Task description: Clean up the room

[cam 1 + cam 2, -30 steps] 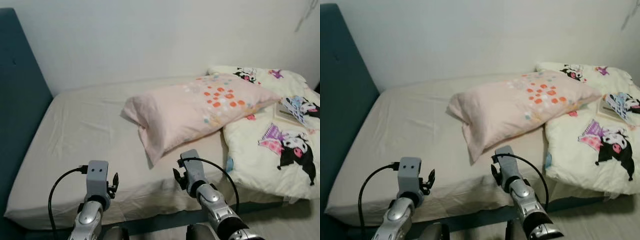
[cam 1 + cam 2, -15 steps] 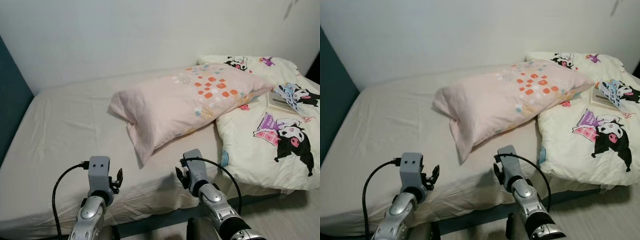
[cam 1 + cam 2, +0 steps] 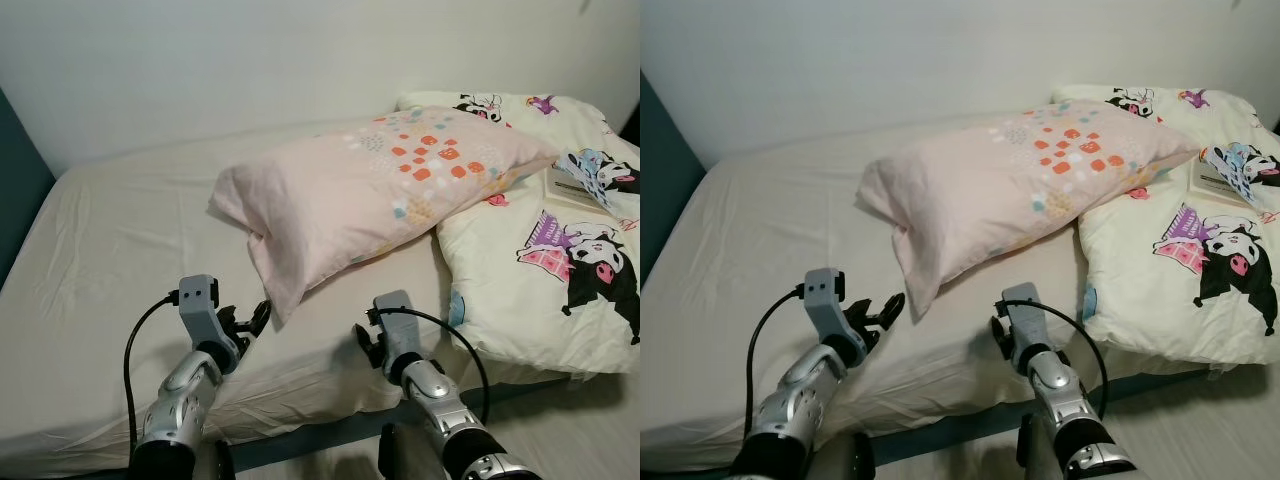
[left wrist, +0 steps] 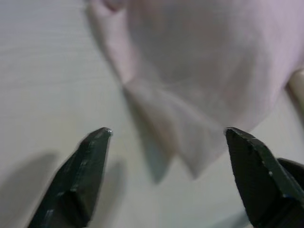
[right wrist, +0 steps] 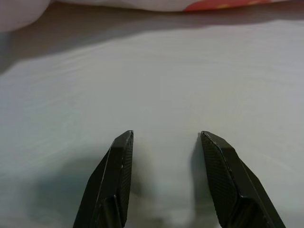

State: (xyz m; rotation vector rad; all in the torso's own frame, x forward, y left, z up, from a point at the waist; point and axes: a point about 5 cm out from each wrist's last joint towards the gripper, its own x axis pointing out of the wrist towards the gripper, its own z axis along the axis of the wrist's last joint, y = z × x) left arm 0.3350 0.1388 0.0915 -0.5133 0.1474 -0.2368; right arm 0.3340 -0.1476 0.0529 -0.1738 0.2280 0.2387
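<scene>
Left wrist view looks down between my spread fingers (image 4: pixel 78 180) at the pillow (image 4: pixel 204 71), its loose corner flap hanging just ahead of the tips and not yet touched. My left gripper (image 3: pixel 250 318) has its jaws wide apart, aimed at that near corner. My right gripper (image 5: pixel 166 142) hovers over bare sheet (image 5: pixel 156 80), jaws apart too, holding nothing; from the head it sits low at the bed's front edge, right of the pillow's corner.

From the head, the pillow (image 3: pixel 380 190) lies slantwise across the bed (image 3: pixel 110 230), pink with orange and pale squares. Its far end rests on the quilt (image 3: pixel 540 270), a cream one printed with cartoon figures, bunched at the right side of the mattress. A book (image 3: pixel 575 185) lies on the quilt, near the pillow's far end.

I judge the pillow light, soft and floppy. It will sag and fold if I lift it by one point, and the case cloth may slide over the filling. The empty corner flap is thin enough for my fingers to close on firmly, so that is where I would pinch with the left. The right could take the long lower edge further along, biting cloth and some filling together, so the weight is shared. The book near the far end could be dragged if the pillow pulls the quilt.
</scene>
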